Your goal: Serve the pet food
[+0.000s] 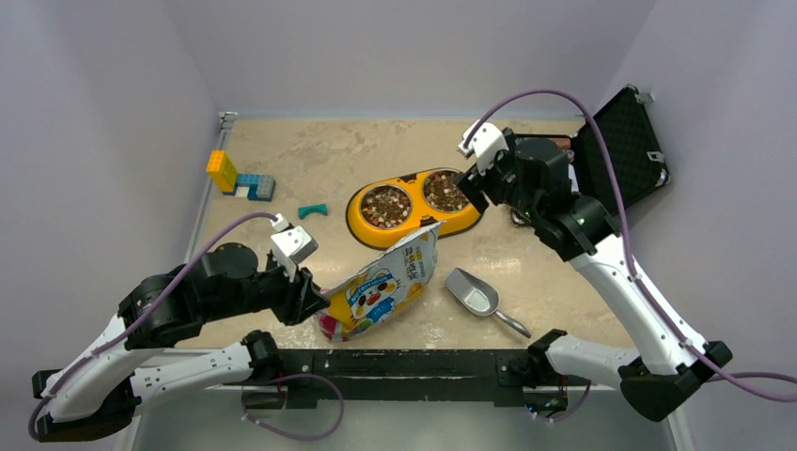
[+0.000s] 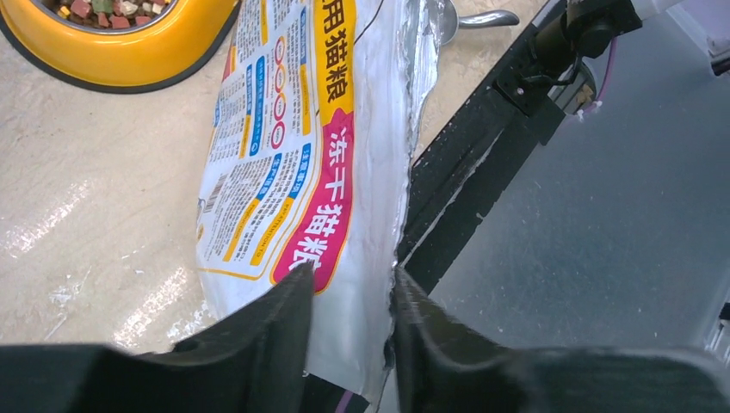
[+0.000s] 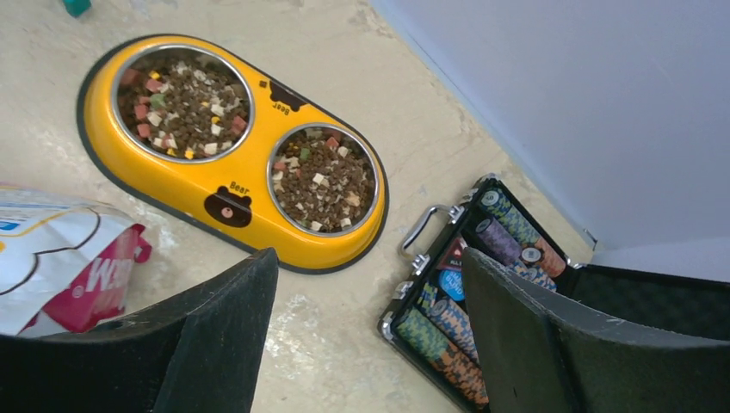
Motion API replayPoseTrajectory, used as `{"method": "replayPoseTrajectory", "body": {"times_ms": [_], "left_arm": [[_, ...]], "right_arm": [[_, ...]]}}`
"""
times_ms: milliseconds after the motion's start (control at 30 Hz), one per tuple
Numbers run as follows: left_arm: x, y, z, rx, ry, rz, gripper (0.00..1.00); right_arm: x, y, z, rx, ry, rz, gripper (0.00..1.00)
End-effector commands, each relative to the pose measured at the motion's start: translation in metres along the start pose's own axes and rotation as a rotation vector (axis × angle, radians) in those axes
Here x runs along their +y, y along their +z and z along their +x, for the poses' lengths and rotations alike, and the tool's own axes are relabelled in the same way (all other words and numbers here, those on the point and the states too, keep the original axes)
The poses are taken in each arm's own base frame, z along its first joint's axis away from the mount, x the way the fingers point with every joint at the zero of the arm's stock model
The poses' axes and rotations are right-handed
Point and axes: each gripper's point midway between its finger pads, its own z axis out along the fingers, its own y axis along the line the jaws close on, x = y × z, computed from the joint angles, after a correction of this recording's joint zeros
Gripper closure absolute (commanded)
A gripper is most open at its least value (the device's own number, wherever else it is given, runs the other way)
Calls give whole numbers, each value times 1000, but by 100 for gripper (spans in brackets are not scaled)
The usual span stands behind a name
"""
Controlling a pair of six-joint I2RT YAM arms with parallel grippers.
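Top view: in the middle of the desk [image 1: 310, 160], a yellow double bowl [image 1: 376, 235] holds pet food [image 1: 385, 205] in both cups. The left gripper [image 1: 315, 301] meets the near-left end of a cat food bag [image 1: 385, 287]. A metal scoop [image 1: 473, 293] lies to the bag's right. The right gripper [image 1: 470, 188] hovers over the bowl's right end.

Left wrist view: the fingers [image 2: 275, 335] flank the bag's silver edge; whether they clamp it cannot be told.

Right wrist view: the fingers [image 3: 224, 327] are spread wide, released and holding nothing. A case of poker chips [image 3: 465, 327] lies open on the right.

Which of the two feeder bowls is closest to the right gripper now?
The bowl at the end toward the poker chip case, just ahead of the right gripper; the other bowl sits farther off, toward the food bag.
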Motion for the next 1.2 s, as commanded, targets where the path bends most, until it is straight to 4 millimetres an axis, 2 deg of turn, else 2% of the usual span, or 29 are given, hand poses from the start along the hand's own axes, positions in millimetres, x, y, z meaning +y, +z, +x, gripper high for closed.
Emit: {"method": "replayPoseTrajectory", "body": {"times_ms": [0,167,333,467,600,733,867,933,1067,1167], "left_arm": [[-15,-10,-12,-23,-15,67,52],[-25,-20,-26,-62,-14,111,46],[-39,-27,-44,-103,-22,165,40],[-40,-32,-67,-153,-48,143,41],[-35,-36,-96,-220,-93,76,41],[-19,-49,-124,-320,-151,-36,39],[-3,-84,-161,-483,-181,-131,35],[2,-105,-179,-575,-185,-156,34],[11,-142,-197,-717,-191,-188,30],[14,-178,-206,-826,-179,-180,27]], "right_arm": [[12,-17,3,-13,136,-32,18],[34,-42,-7,-114,158,-153,13],[55,-71,-23,-242,105,-288,10],[82,-95,-30,-325,25,-450,8],[87,-104,-32,-357,44,-470,6],[60,-101,-42,-299,264,-328,5],[16,-112,-58,-268,468,-129,3],[3,-124,-67,-299,504,-82,2],[-28,-151,-80,-379,534,42,1],[-63,-183,-89,-490,578,203,1]]}}
